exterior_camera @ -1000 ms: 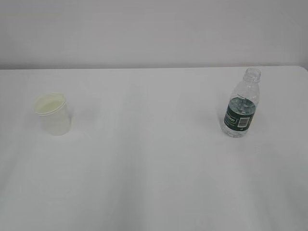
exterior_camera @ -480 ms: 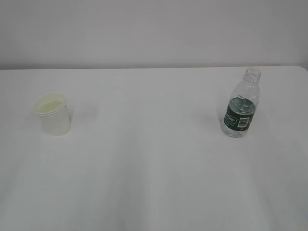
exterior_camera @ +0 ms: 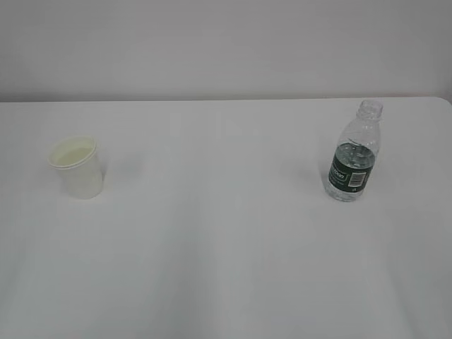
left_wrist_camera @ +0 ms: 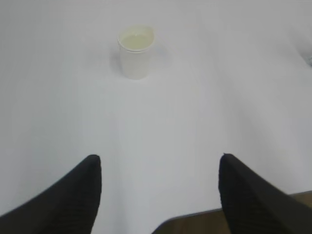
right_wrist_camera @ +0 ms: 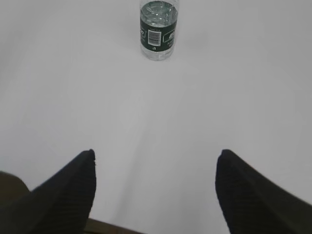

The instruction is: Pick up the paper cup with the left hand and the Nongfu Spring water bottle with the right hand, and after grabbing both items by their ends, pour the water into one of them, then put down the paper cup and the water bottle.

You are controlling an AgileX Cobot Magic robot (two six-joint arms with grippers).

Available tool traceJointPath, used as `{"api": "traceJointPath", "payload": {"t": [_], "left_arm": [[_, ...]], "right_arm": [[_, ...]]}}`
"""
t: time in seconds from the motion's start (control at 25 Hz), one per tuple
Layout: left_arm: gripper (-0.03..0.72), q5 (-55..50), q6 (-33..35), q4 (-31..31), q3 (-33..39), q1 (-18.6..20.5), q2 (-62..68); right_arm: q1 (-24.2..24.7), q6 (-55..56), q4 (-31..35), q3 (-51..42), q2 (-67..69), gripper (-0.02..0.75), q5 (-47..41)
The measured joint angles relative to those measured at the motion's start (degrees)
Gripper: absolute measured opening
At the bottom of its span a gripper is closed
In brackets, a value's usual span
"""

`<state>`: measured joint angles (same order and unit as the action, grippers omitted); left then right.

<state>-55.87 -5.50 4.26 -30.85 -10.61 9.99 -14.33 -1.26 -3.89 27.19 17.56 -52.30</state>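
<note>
The left hand [left_wrist_camera: 158,163] has its fingers [left_wrist_camera: 85,178] spread wide, gripping nothing, above the white worktop [left_wrist_camera: 195,117]. The paper cup [left_wrist_camera: 136,51] stands upright well ahead of them, slightly left of the gap, untouched. The right hand [right_wrist_camera: 156,161] likewise has its fingers [right_wrist_camera: 83,175] spread wide and empty. The water bottle [right_wrist_camera: 157,29] stands upright well ahead, in line with the gap, uncapped, water [right_wrist_camera: 157,12] visible inside. In the exterior view, cup [exterior_camera: 78,167] and bottle [exterior_camera: 355,153] stand well apart.
</note>
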Motion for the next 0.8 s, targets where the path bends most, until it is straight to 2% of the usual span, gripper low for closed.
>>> {"api": "traceJointPath", "payload": {"t": [0.36, 0.64, 0.8], "left_arm": [[0.522, -5.5, 0.1, 1.4, 0.0, 0.0, 0.0], [0.471, -7.4, 0.1, -1.3, 0.0, 0.0, 0.0], [0.465, -7.5, 0.1, -1.3, 0.1, 0.0, 0.0]], "right_arm": [[0.0, 0.0, -0.3, 2.0, -0.3, 0.580, -6.0], [0.0, 0.1, -0.3, 2.1, -0.4, 0.579, -12.3], [0.0, 0.1, -0.3, 1.9, -0.5, 0.579, -12.9]]}}
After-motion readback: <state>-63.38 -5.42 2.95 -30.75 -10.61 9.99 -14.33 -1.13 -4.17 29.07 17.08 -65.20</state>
